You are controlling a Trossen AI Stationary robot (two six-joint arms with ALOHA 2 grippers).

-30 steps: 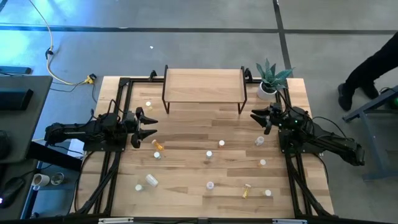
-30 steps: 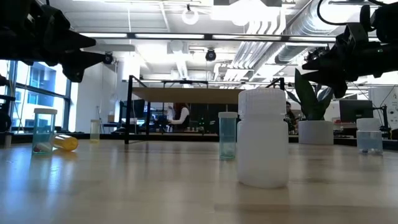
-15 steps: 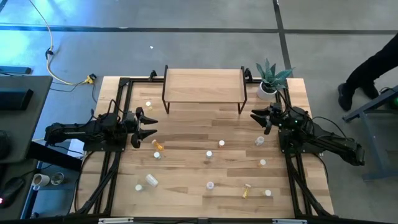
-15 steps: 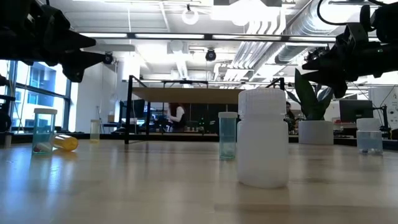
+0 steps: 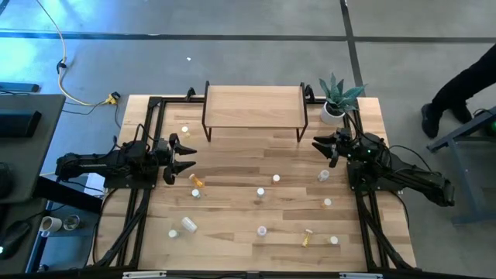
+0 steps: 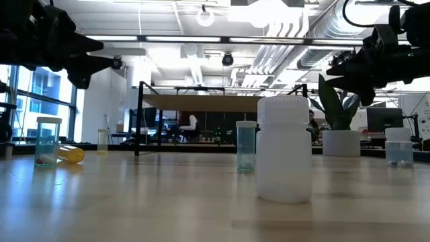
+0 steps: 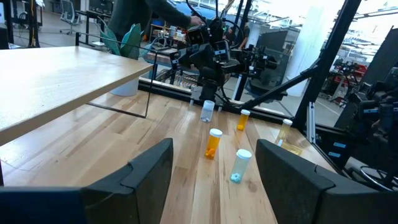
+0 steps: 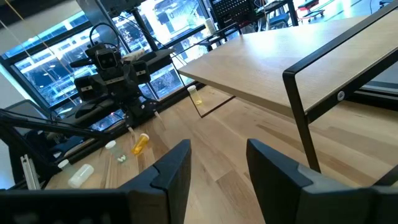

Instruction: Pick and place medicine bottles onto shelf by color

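Both tools hover spread and empty, the left tool (image 5: 180, 155) and right tool (image 5: 324, 147) flanking the shelf (image 5: 253, 106) (bare), likely because no bottle (image 5: 198, 180) is chosen yet.

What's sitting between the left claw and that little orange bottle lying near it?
Nothing: in the high view only bare wood separates the left gripper from the orange bottle. The left wrist view doesn't show that bottle.

Shelf (image 5: 253, 105) at table's (image 5: 232, 159) far edge; plant (image 5: 336, 98) right of it; bottles (image 5: 261, 194) scattered in front, apparently none on shelf.
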